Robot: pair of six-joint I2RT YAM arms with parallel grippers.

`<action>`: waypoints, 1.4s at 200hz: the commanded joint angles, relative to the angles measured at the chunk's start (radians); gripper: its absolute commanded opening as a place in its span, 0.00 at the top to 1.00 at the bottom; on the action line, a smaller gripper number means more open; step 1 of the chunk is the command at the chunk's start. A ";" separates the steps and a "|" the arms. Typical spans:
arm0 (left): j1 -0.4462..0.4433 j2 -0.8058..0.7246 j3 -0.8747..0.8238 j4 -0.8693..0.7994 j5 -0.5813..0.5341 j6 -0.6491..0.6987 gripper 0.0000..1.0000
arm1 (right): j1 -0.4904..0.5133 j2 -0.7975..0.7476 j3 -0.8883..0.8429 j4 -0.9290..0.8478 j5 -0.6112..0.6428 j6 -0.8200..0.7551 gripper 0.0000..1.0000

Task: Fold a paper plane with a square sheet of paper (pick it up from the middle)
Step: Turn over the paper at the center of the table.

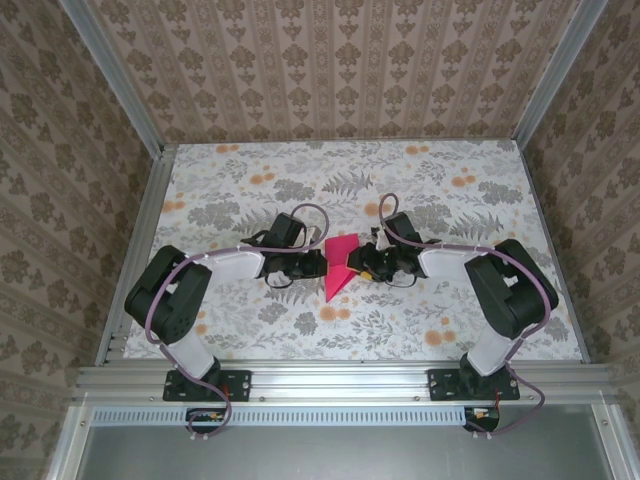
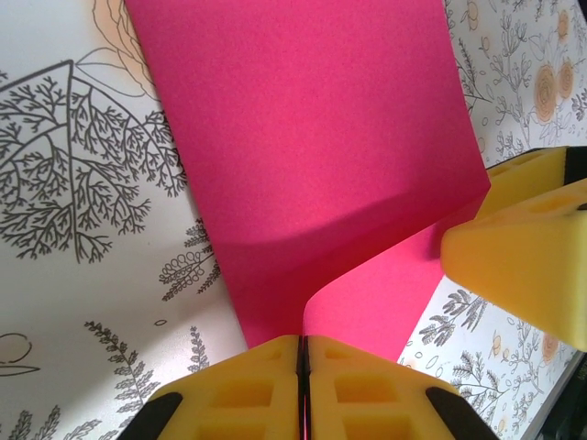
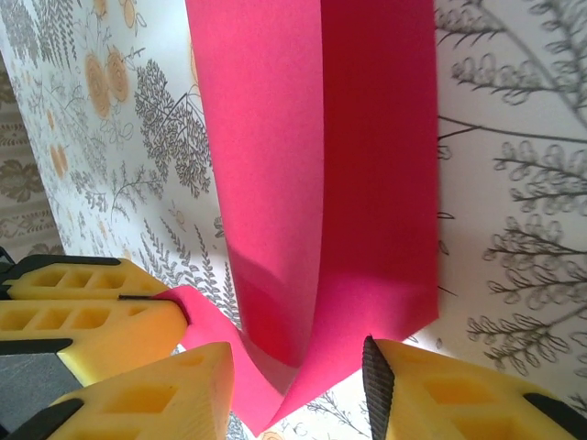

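Note:
The square sheet of paper (image 1: 340, 265) is magenta-pink and lies partly folded on the flowered tablecloth, between the two grippers. My left gripper (image 1: 318, 263) is shut on its curled near edge; in the left wrist view the yellow pads (image 2: 248, 385) meet with the sheet (image 2: 312, 147) pinched in the seam at the left gripper (image 2: 302, 367). My right gripper (image 3: 298, 385) stands open around the sheet's raised fold (image 3: 312, 183), one yellow finger (image 3: 174, 394) on each side without squeezing it. The left gripper's fingers (image 3: 83, 312) show at the left of the right wrist view, holding a corner.
The tablecloth (image 1: 250, 180) covers the whole table, printed with grey ferns and orange flowers. Patterned walls and aluminium rails (image 1: 150, 230) close in the back and sides. Both arms reach inward from the near edge, their grippers close together at the middle.

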 commanded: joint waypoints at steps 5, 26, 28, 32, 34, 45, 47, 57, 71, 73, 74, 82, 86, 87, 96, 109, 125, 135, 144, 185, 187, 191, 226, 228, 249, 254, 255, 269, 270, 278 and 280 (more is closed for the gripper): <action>0.012 -0.018 -0.014 0.010 0.002 -0.010 0.90 | 0.009 0.043 0.030 0.043 -0.069 -0.017 0.58; 0.014 -0.016 -0.014 0.010 0.002 -0.010 0.89 | 0.011 0.067 0.033 0.088 -0.106 -0.013 0.62; 0.014 -0.016 -0.015 0.009 0.002 -0.010 0.89 | 0.011 0.068 0.033 0.093 -0.109 -0.012 0.62; 0.015 -0.015 -0.015 0.008 0.001 -0.010 0.89 | 0.011 0.073 0.033 0.100 -0.114 -0.012 0.63; 0.016 -0.015 -0.016 0.010 0.002 -0.010 0.89 | 0.011 0.075 0.033 0.103 -0.118 -0.011 0.64; 0.017 -0.016 -0.017 0.009 0.002 -0.010 0.89 | 0.011 0.087 0.035 0.117 -0.126 -0.009 0.66; 0.017 -0.015 -0.016 0.010 0.001 -0.010 0.90 | 0.011 0.089 0.035 0.117 -0.127 -0.009 0.66; 0.020 -0.016 -0.015 0.008 0.002 -0.008 0.89 | 0.011 0.098 0.037 0.121 -0.129 -0.011 0.68; 0.021 -0.015 -0.014 0.005 0.002 -0.006 0.89 | 0.011 0.108 0.041 0.128 -0.131 -0.011 0.71; 0.022 -0.016 -0.014 0.004 0.002 -0.006 0.89 | 0.011 0.109 0.041 0.128 -0.130 -0.011 0.71; 0.022 -0.016 -0.014 0.004 0.002 -0.006 0.89 | 0.011 0.110 0.041 0.129 -0.131 -0.011 0.71; 0.023 -0.016 -0.016 0.002 0.002 -0.005 0.89 | 0.011 0.115 0.041 0.133 -0.130 -0.010 0.73; 0.023 -0.016 -0.015 0.001 0.002 -0.004 0.89 | 0.011 0.118 0.041 0.134 -0.129 -0.010 0.74; 0.023 -0.016 -0.016 0.001 0.002 -0.005 0.89 | 0.011 0.117 0.041 0.135 -0.129 -0.011 0.74; 0.025 -0.015 -0.017 0.000 0.003 -0.003 0.88 | 0.011 0.122 0.043 0.140 -0.126 -0.010 0.78; 0.029 -0.020 -0.018 -0.009 -0.004 -0.002 0.86 | 0.011 0.125 0.046 0.141 -0.118 -0.007 0.87; 0.040 -0.040 -0.018 -0.029 -0.015 -0.001 0.78 | 0.011 0.116 0.040 0.138 -0.097 0.005 0.94; 0.049 -0.060 -0.015 -0.042 -0.021 -0.002 0.71 | 0.011 0.098 0.029 0.136 -0.076 0.012 0.96; 0.055 -0.085 -0.016 -0.059 -0.030 0.002 0.65 | 0.011 0.074 0.022 0.121 -0.052 0.018 0.98; 0.066 -0.204 -0.026 -0.100 -0.079 0.017 0.39 | 0.021 -0.080 0.025 -0.060 0.104 0.030 1.00; 0.066 -0.209 -0.028 -0.099 -0.080 0.017 0.38 | 0.022 -0.088 0.027 -0.072 0.113 0.031 1.00; 0.065 -0.219 -0.032 -0.095 -0.083 0.016 0.35 | 0.027 -0.105 0.032 -0.094 0.137 0.036 1.00; 0.054 -0.287 -0.080 -0.041 -0.109 0.028 0.17 | 0.074 -0.172 0.056 -0.205 0.251 0.126 1.00; 0.053 -0.290 -0.083 -0.037 -0.109 0.029 0.16 | 0.077 -0.174 0.058 -0.210 0.261 0.132 1.00; 0.049 -0.314 -0.112 0.005 -0.102 0.045 0.07 | 0.119 -0.185 0.086 -0.279 0.354 0.206 1.00; 0.050 -0.319 -0.118 0.011 -0.101 0.047 0.04 | 0.130 -0.183 0.095 -0.290 0.372 0.228 1.00; 0.049 -0.320 -0.119 0.012 -0.100 0.047 0.02 | 0.131 -0.183 0.097 -0.292 0.378 0.232 1.00; 0.049 -0.333 -0.132 0.023 -0.099 0.062 0.00 | 0.160 -0.172 0.130 -0.321 0.424 0.285 1.00; 0.049 -0.334 -0.133 0.023 -0.099 0.063 0.00 | 0.161 -0.171 0.132 -0.322 0.426 0.288 1.00; 0.049 -0.345 -0.140 0.023 -0.108 0.068 0.00 | 0.176 -0.158 0.159 -0.337 0.445 0.307 1.00; 0.049 -0.347 -0.142 0.024 -0.112 0.071 0.00 | 0.180 -0.154 0.166 -0.341 0.450 0.310 1.00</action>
